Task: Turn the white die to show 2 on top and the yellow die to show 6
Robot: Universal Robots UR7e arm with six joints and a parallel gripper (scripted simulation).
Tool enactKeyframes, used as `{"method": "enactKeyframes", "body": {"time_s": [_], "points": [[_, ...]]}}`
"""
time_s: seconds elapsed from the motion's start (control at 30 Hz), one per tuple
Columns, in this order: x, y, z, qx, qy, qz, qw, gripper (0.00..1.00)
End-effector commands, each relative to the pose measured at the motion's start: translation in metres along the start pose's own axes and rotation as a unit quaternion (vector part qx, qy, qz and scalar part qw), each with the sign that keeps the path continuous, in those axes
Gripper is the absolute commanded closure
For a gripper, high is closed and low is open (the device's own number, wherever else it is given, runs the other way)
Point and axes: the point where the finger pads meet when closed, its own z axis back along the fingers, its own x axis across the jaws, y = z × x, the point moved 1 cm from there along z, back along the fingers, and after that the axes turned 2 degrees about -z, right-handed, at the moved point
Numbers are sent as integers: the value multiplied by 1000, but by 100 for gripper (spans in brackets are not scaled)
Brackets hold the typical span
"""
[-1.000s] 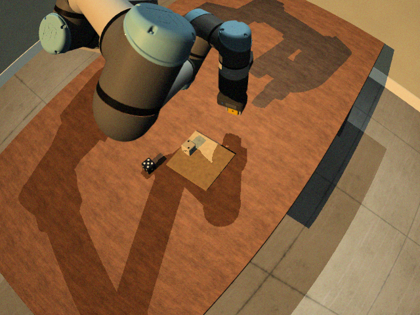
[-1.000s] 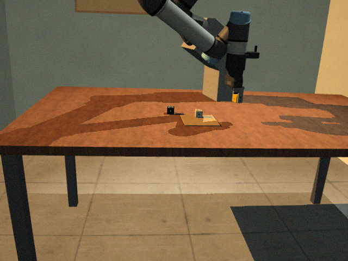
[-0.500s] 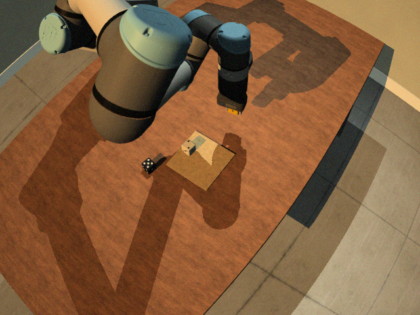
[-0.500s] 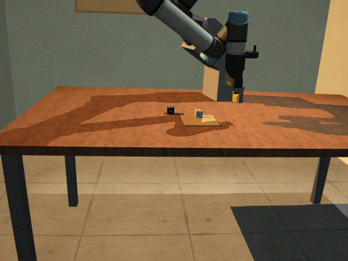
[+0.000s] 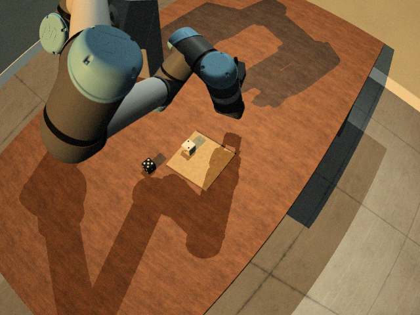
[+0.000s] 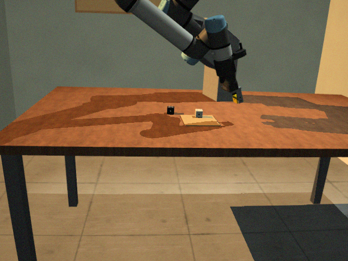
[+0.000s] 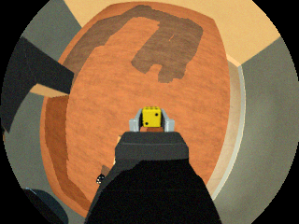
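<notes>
Blue-capped and tilted, the robot arm (image 5: 218, 69) (image 6: 222, 47) reaches down beyond the mat (image 5: 203, 166) (image 6: 200, 120); its gripper (image 6: 237, 98) (image 7: 151, 114), fingers partly spread, pinches the yellow die (image 6: 235, 98) (image 7: 151, 118) above the table (image 5: 271, 163) (image 6: 112, 135) (image 7: 187, 107); the white die (image 5: 188, 146) (image 6: 198, 113), 2 uppermost, rests on the mat; the black die (image 5: 148, 165) (image 6: 170, 110) (image 7: 100, 178), 5 uppermost, lies off it

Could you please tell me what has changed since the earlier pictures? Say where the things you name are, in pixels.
The end effector (image 6: 237, 98) (image 7: 151, 114) has tilted, swinging the yellow die (image 6: 235, 98) (image 7: 151, 118) with it, still gripped. The white die (image 5: 188, 146) (image 6: 198, 113), black die (image 5: 148, 165) (image 6: 170, 110) (image 7: 100, 178) and mat (image 5: 193, 166) (image 6: 196, 121) stayed put.
</notes>
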Motion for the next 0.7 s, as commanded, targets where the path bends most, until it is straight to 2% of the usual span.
{"method": "enactKeyframes", "body": {"time_s": [0.0, 0.1, 0.2, 0.27, 0.37, 0.4, 0.5, 0.6, 0.67], "points": [[0, -3, 2, 87, 1, -2, 996, 43], [0, -3, 2, 93, 1, -2, 996, 43], [1, -5, 1, 163, 3, -2, 987, 43], [1, -6, 1, 185, 5, -2, 983, 43], [1, -8, 1, 242, 6, -2, 970, 43], [1, -8, 1, 244, 6, -2, 970, 43], [1, -9, 0, 291, 8, -3, 957, 43], [1, -10, -1, 325, 10, -2, 945, 43], [1, -10, -1, 325, 10, -2, 945, 43]]}}
